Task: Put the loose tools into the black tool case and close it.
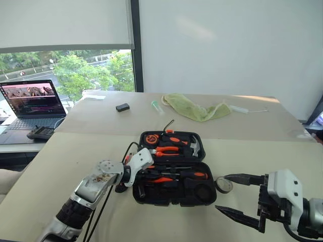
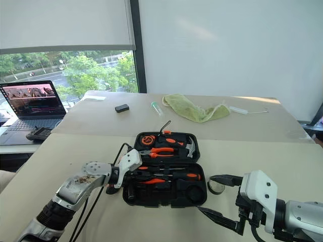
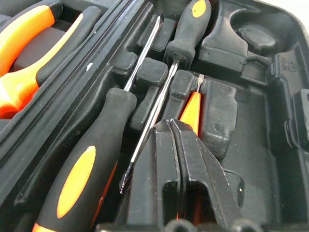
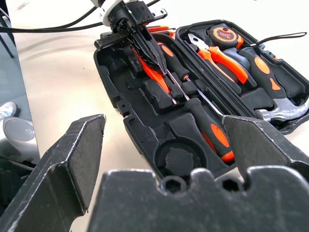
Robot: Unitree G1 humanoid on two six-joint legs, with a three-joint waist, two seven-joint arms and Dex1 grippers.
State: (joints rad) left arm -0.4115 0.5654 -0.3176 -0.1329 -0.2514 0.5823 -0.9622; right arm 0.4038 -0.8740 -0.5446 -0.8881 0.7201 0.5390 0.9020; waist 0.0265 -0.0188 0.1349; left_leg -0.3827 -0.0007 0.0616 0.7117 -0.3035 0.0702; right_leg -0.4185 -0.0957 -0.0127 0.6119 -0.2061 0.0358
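Observation:
The black tool case (image 1: 199,194) lies open on the table in front of me. Two orange-and-black screwdrivers (image 4: 212,133) (image 3: 190,24) rest in the slots of its near half. A thin red screwdriver (image 3: 192,112) lies beside them. My left gripper (image 3: 170,126) is shut, and its fingertips sit low in the case right over that red screwdriver. Whether it pinches the tool I cannot tell. A small tape roll (image 1: 223,184) lies on the table just right of the case. My right gripper (image 1: 222,192) hangs open beside the roll, with nothing between its fingers.
The far half of the case holds orange pliers (image 1: 166,149), a hammer (image 1: 194,146) and a round tape measure (image 1: 152,138). A green cloth (image 1: 194,108), a small black box (image 1: 122,107) and a tube (image 1: 155,105) lie farther back. A laptop (image 1: 33,101) stands far left.

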